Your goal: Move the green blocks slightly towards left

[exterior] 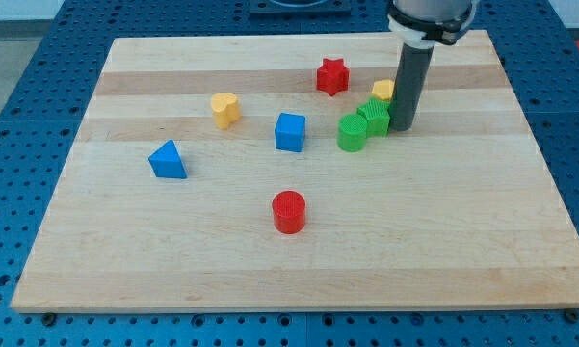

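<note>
Two green blocks sit side by side right of the board's middle: a green cylinder (352,132) and, touching it on the right, a green star-like block (374,118). My tip (404,125) is the lower end of the dark rod, right beside the green star-like block on its right, touching or nearly touching it. A yellow block (382,92) lies just behind the green star-like block, partly hidden by the rod.
A red star (332,76) lies toward the view's top. A blue cube (290,132) sits left of the green cylinder. A yellow heart-like block (225,109), a blue triangle (168,160) and a red cylinder (289,211) lie further left and lower on the wooden board (462,241).
</note>
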`<action>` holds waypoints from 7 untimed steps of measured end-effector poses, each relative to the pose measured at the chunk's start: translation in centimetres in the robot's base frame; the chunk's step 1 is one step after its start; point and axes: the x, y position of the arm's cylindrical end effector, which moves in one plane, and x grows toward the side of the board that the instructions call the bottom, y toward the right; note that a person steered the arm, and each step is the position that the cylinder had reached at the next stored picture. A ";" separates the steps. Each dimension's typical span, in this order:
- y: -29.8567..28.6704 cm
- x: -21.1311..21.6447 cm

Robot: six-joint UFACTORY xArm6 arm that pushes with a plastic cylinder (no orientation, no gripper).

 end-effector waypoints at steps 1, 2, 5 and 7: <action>0.0 -0.2; -0.2 -0.3; -0.7 -0.4; 1.8 -1.1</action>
